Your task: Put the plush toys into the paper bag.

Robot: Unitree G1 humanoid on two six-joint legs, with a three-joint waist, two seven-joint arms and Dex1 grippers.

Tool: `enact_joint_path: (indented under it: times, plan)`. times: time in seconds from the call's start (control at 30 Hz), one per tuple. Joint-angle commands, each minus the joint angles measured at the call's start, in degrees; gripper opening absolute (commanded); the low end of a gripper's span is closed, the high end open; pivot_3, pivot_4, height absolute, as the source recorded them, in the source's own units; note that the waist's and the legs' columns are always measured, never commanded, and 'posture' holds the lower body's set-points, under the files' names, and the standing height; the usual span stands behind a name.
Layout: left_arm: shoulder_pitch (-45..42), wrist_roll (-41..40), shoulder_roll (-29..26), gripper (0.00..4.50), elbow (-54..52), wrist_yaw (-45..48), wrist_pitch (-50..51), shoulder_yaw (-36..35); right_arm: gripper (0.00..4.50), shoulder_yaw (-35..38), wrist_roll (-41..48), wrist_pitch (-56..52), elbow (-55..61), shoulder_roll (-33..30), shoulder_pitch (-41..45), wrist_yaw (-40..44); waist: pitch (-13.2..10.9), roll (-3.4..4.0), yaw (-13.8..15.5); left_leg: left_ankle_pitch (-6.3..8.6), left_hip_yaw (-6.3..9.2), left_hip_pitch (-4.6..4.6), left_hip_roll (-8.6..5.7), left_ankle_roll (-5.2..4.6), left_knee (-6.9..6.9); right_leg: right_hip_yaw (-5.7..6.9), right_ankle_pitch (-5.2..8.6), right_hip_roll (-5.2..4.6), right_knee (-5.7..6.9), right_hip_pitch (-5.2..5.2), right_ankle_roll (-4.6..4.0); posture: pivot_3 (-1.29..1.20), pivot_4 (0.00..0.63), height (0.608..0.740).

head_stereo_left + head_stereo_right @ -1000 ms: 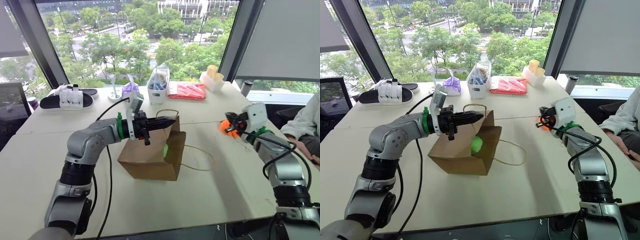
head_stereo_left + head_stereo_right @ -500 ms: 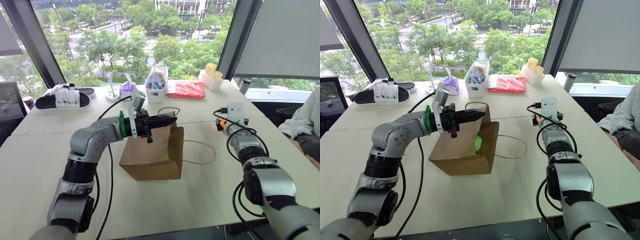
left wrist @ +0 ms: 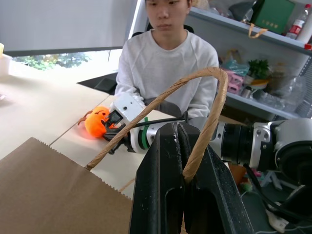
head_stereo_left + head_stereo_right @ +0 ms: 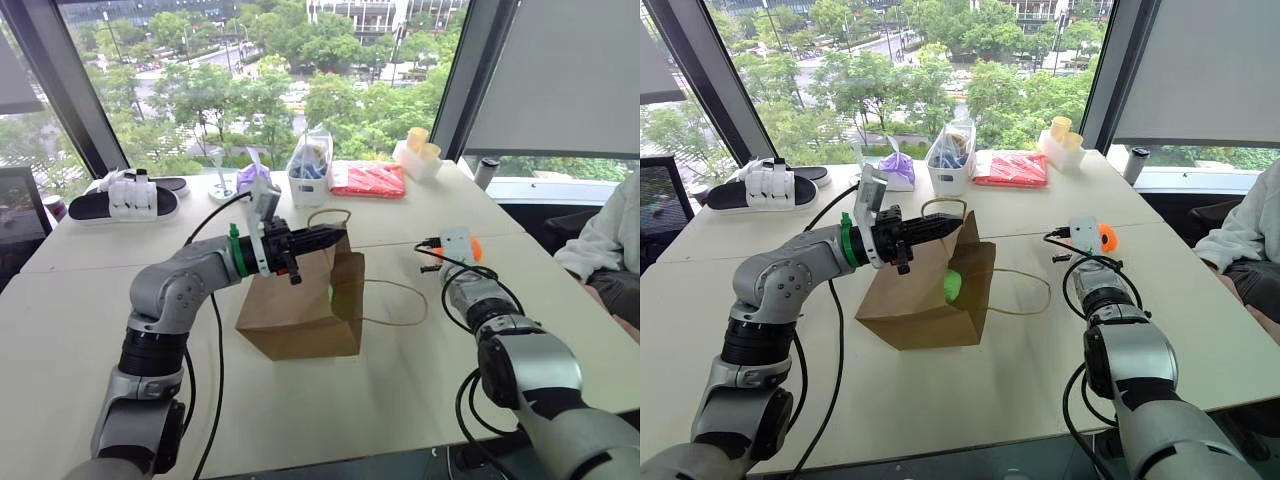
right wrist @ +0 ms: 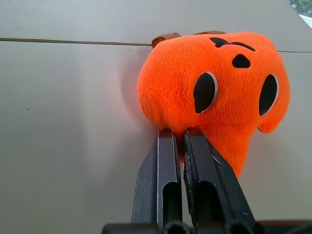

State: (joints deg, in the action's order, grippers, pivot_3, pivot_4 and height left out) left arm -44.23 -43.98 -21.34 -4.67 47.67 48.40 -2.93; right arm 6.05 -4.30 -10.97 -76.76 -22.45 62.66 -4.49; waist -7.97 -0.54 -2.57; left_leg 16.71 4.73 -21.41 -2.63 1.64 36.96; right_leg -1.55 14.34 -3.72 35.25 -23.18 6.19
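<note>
Your left arm reaches across in front of you, bent at the elbow, with its gripper [image 4: 945, 227] pointing sideways to the right, about level, over the top of the paper bag [image 4: 920, 295]. Its two black fingers are pressed together on one tan cord handle [image 3: 204, 126] of the bag, which loops up over them. The bag stands on the table [image 4: 970, 390] with its mouth facing your right side. You can see the green toy [image 4: 953, 285] sitting inside the mouth of the bag.

Your right arm stretches forward, low over the table, and its gripper [image 5: 178, 139] tips a little down. Its fingers are squeezed almost together, and their tips push into the bottom of the orange toy [image 5: 219, 92]. You can't tell for sure if they pinch any of its fur. The orange toy lies on the table just past your right gripper, well apart from the bag.

A person in a white top [image 3: 165, 63] sits at the right-hand side of the table.
</note>
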Motion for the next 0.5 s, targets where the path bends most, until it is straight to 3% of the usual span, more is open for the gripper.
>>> enact_joint_path:
  times: [0.03, 0.3, 0.4, 0.5]
  plan:
    - [-0.8, -1.0, 0.0, 0.00, -1.2, 0.0, -0.4, -0.8, 0.01, 0.5, -0.4, 1.1, 0.6, -1.2, 0.5, -0.7, 0.0, 0.00, 0.0, 0.00, 0.00, 0.00, 0.00, 0.00, 0.00, 0.00, 0.00, 0.00, 0.00, 0.00, 0.00, 0.00, 0.150, 0.740]
    - [-0.4, -0.8, 0.3, 0.00, -0.7, 0.0, -0.9, -0.5, 0.01, -0.4, 0.3, 3.0, 11.6, -1.3, -1.0, 2.0, 0.0, 0.01, 0.0, 0.00, 0.00, -0.01, 0.00, 0.00, -0.01, 0.00, 0.00, 0.00, 0.00, -0.02, 0.00, 0.00, 0.150, 0.740]
    - [-0.2, -0.8, 0.4, 0.00, -0.8, 0.1, -0.9, -0.4, 0.01, 0.0, 2.5, -1.7, 29.9, -0.9, -8.2, 6.2, 0.0, 0.01, 0.1, 0.00, 0.05, -0.02, 0.01, 0.00, 0.01, 0.01, 0.00, 0.00, 0.04, -0.02, 0.01, 0.00, 0.150, 0.740]
    - [-0.7, -1.4, -0.6, 0.00, -0.2, 1.8, -0.2, -0.5, 0.01, -2.4, 10.4, -5.8, 61.4, -4.8, -22.9, 23.8, 0.0, 0.02, 0.7, 0.01, 0.16, -0.06, 0.00, -0.02, 0.02, 0.04, -0.01, -0.01, 0.07, -0.02, 0.02, 0.00, 0.150, 0.740]
